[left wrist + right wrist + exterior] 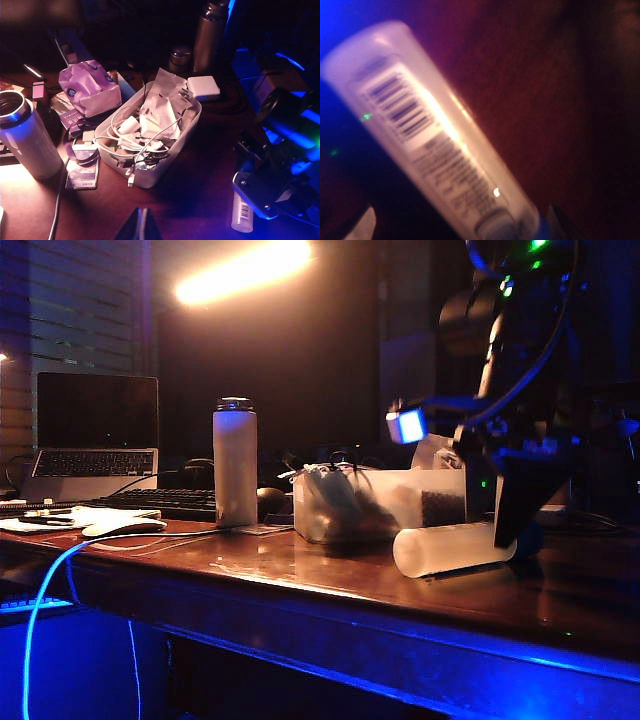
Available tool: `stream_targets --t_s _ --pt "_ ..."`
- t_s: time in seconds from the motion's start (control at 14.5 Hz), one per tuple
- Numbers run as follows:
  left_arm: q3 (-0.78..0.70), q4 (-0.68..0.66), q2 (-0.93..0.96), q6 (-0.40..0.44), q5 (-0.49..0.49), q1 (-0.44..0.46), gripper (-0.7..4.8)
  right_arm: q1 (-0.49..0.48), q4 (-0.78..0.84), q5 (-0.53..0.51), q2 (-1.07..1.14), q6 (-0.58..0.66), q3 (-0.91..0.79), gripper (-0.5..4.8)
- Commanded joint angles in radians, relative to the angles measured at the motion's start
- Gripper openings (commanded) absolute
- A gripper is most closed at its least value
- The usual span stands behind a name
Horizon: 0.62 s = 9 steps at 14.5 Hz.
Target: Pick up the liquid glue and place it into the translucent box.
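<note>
- The glue (447, 548) lies on its side on the brown table (300, 565), just in front of the box (375, 502) but not in it
- In the right wrist view the glue (437, 135) fills most of the picture; you can see a barcode and small print on it, and a bit of blue cap at one end
- The right gripper (515, 510) is down at the cap end of the glue, at the right of the table; its jaws are spread as wide as they go, and they are not squeezing the glue (I cannot tell if a finger touches it)
- From the left wrist view the right gripper (262, 192) sits over the glue (242, 215), so only the barcode end sticks out
- The box (187, 127) is milky white and full of white cables, plugs and paper
- A tall white flask (235, 462) stands left of the box, well away from the glue
- A laptop (95, 435) and a keyboard (165, 502) are at the back left
- A purple bag (90, 92) and a white charger (203, 87) lie near the box
- The left gripper (137, 227) hangs above the table, near the box; only a dark tip shows, so I cannot tell how its jaws are
</note>
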Motion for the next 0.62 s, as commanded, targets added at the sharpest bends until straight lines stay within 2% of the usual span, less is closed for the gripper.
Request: stream_targets --t_s 0.07,0.28,0.35,0.62 --pt "0.006 0.013 -0.005 -0.004 0.006 0.0 0.22 0.001 0.026 0.003 0.019 -0.003 0.006 3.77" --pt "0.006 0.013 -0.005 -0.004 0.006 0.0 0.22 0.001 0.04 0.017 0.021 0.001 0.006 1.32" --pt "0.006 0.013 -0.005 -0.004 0.006 0.0 0.22 0.001 0.04 0.016 0.021 0.002 0.006 1.04" --pt "0.006 0.013 -0.005 -0.004 0.006 0.0 0.22 0.001 0.052 0.017 0.02 0.025 0.006 1.08"
